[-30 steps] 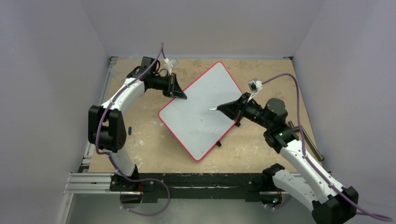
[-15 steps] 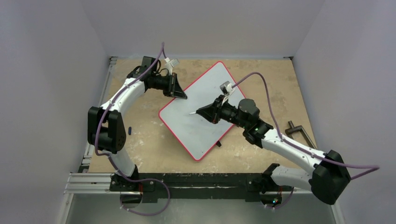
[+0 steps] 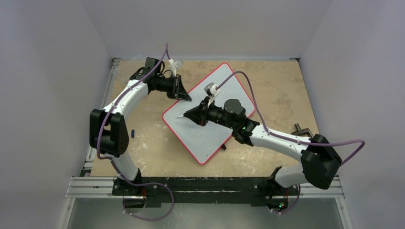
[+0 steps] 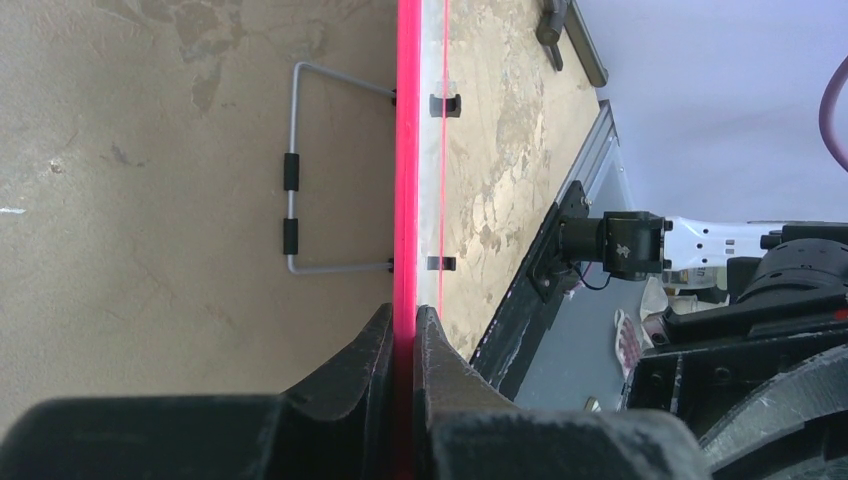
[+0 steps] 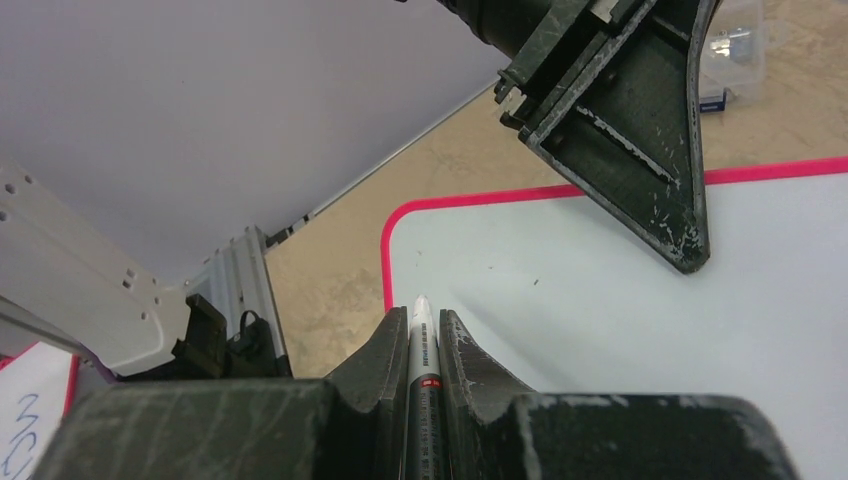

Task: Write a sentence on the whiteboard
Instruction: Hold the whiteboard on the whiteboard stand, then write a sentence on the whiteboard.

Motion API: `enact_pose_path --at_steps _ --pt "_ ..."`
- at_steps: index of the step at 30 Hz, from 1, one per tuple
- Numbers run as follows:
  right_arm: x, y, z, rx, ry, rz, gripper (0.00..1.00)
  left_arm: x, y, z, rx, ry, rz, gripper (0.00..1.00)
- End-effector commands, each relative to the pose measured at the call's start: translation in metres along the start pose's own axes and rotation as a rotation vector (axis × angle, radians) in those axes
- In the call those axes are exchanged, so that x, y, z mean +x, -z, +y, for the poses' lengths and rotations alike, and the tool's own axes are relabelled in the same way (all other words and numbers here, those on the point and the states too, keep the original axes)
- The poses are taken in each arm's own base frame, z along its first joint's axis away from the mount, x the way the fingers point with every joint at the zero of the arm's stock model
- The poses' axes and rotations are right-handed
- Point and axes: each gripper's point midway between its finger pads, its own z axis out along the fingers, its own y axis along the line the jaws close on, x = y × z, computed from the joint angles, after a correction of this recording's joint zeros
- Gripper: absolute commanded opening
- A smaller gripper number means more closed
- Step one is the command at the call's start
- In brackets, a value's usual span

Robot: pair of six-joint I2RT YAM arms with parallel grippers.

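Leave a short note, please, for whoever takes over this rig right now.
Left gripper: shut on the whiteboard, pinching its red rim on the far-left edge.
Right gripper: shut on a white marker, tip over the board near its left corner; whether it touches cannot be told.
Whiteboard: lying on the table, turned cornerwise.
Done: board pinned, marker in hand; no writing shows.
To do: the whole sentence.

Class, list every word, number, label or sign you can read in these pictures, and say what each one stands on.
Nothing here can be read clearly.
marker: fine print and a red patch on the barrel, too small to read.
white sheet, cut off at the corner of the right wrist view: blue handwritten strokes, not legible.
whiteboard: no writing seen on it.
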Motion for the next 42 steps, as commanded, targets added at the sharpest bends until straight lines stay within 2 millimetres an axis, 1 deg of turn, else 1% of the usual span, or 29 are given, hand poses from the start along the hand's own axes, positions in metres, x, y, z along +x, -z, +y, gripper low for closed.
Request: enact_pose_path --at_steps 1,7,17,21,31,42 --pt "-0.036 -0.013 0.014 -0.034 0.060 -0.105 0.00 -0.013 0.003 -0.010 -0.043 -0.111 -0.036 0.00" --pt "-0.033 -0.023 0.007 -0.002 0.055 -0.104 0.00 -0.013 0.003 -0.011 -0.043 -0.112 -0.037 0.00" --pt "-0.030 -0.030 -0.012 0.085 0.037 -0.113 0.00 -0.013 0.003 -0.011 -0.044 -0.111 -0.038 0.00" --pt "-0.029 -0.033 -0.017 0.103 0.032 -0.113 0.00 -0.013 0.003 -0.011 -0.044 -0.112 -0.038 0.00" --pt "-0.015 -0.042 -0.015 0.075 0.021 -0.067 0.00 -0.013 0.003 -0.012 -0.042 -0.112 -0.039 0.00" --pt "0.011 -0.044 -0.007 0.045 0.015 0.012 0.00 -0.013 0.004 -0.013 -0.043 -0.114 -0.040 0.00"
